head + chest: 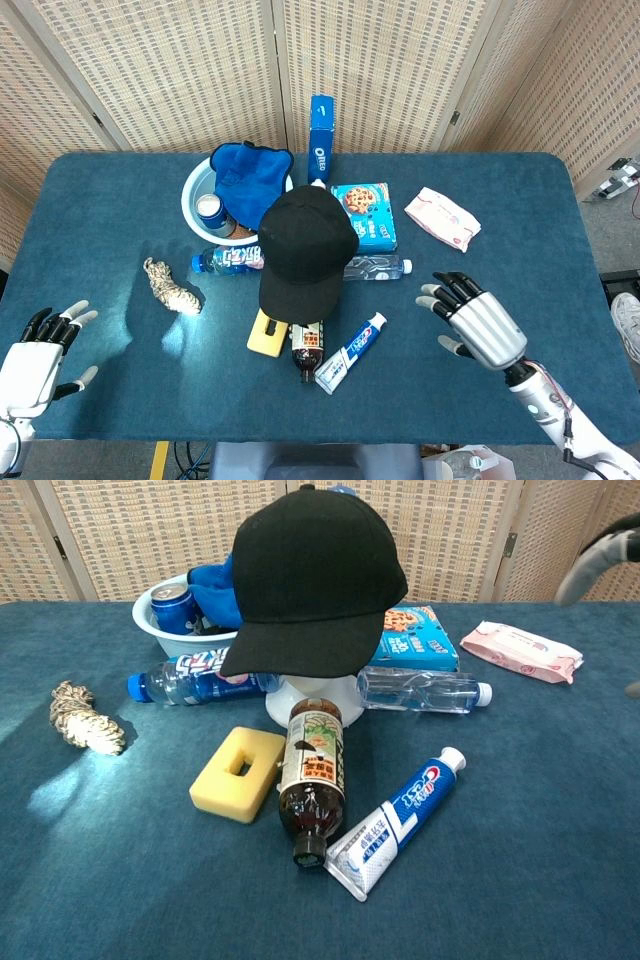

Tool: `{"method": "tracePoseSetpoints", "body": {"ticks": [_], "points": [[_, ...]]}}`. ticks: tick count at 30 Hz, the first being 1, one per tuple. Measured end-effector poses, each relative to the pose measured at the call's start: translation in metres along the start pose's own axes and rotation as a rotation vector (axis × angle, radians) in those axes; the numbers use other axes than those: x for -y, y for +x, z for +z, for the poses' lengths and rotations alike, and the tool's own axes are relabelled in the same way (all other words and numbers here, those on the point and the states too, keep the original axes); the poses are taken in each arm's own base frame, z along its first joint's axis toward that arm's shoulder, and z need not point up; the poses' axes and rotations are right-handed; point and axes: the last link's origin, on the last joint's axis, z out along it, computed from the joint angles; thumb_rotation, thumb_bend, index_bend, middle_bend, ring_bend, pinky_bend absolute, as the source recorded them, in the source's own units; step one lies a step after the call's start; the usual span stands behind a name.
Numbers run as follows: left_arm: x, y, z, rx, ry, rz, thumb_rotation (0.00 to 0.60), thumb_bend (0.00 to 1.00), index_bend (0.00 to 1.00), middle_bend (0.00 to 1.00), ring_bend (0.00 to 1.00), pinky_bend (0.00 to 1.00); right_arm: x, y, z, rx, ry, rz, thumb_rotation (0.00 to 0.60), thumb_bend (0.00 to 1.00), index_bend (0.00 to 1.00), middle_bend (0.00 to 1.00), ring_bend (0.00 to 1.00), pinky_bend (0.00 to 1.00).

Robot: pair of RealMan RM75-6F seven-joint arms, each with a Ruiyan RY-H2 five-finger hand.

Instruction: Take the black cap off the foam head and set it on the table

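Toothpaste tube (395, 823) lies nearest, just right of the brown bottle (314, 778), both in front of the black cap (312, 580). That cap sits on the white foam head (312, 695) mid-counter (100, 190), brim toward the robot. Bare cloth right of the cap looks the safest landing place. Right hand (475, 320) hovers to the cap's right, fingers spread, holding nothing; it should probably lift the crown straight up so the head stays put. Left hand (40, 350), far left of the cap, is likewise released.
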Motion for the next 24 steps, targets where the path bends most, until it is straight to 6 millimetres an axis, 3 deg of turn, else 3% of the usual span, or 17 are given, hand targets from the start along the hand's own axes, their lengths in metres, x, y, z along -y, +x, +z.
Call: {"method": "tracePoseSetpoints", "body": {"ticks": [10,14,24], "points": [[-0.004,0.002,-0.001,0.001,-0.013,0.006,0.6,0.17,0.23,0.15,0.18,0.08,0.033,-0.008,0.049,-0.064,0.149,-0.033,0.6,0.0,0.4,0.29,0.14,0.17],[-0.005,0.003,-0.001,0.002,-0.012,0.006,0.6,0.17,0.23,0.15,0.18,0.08,0.041,-0.015,0.06,-0.086,0.174,-0.046,0.6,0.0,0.43,0.29,0.14,0.11],[-0.004,0.003,-0.001,0.0,-0.014,0.008,0.6,0.17,0.23,0.14,0.18,0.08,0.061,-0.036,0.088,-0.128,0.223,-0.056,0.6,0.0,0.43,0.29,0.14,0.06]]}}
